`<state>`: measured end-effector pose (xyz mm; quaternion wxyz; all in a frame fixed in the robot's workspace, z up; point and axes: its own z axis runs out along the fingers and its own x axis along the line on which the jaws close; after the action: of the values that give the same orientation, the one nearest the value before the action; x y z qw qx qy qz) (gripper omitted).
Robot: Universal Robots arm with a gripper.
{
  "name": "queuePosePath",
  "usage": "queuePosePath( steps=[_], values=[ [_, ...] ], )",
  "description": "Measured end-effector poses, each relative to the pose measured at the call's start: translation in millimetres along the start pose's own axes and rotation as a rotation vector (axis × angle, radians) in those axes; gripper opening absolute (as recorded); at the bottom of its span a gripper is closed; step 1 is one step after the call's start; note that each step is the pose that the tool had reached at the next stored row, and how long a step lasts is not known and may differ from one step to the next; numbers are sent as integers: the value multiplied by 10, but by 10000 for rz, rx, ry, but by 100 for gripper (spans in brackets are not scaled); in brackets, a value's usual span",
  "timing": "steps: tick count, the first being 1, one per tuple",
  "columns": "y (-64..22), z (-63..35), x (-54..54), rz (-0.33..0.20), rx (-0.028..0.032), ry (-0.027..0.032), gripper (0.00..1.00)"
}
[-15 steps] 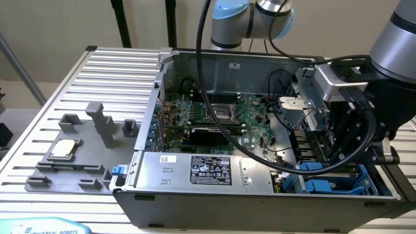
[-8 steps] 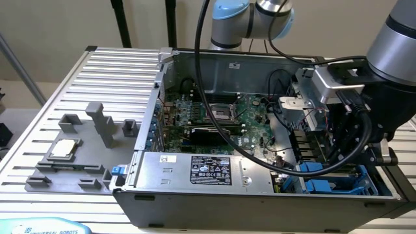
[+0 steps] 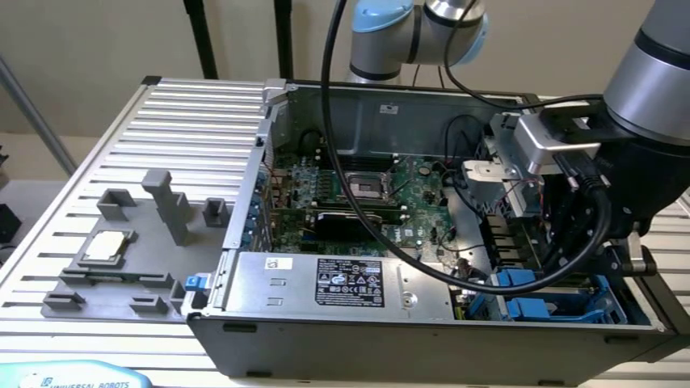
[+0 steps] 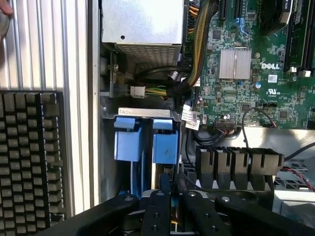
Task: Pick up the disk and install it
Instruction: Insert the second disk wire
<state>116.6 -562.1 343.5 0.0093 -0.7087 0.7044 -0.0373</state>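
In the wrist view my gripper (image 4: 173,196) hangs over the drive bay at the corner of the open computer case (image 3: 323,339). Its fingers (image 4: 157,209) stand close together on a thin, blue-edged thing seen edge-on, which I take for the disk (image 4: 172,227). Just beyond the fingertips, two blue carrier tabs (image 4: 165,145) (image 4: 128,142) sit side by side in the bay. In the exterior view the blue carriers (image 3: 519,280) lie in the case's near right corner, under the arm's wrist (image 3: 561,153) and its black cables.
The grey power-supply box (image 3: 345,283) with a black label lies beside the bay. The green motherboard (image 3: 367,194) fills the case's middle. On the slatted table, a grey fixture (image 3: 119,267) holds a small square silver chip (image 3: 105,245). A dark keyboard (image 4: 29,162) lies outside the case wall.
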Motion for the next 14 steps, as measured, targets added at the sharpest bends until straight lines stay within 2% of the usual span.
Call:
queuePosePath(
  steps=[14],
  values=[
    [3,42,-2,4,81,4,16]
  ],
)
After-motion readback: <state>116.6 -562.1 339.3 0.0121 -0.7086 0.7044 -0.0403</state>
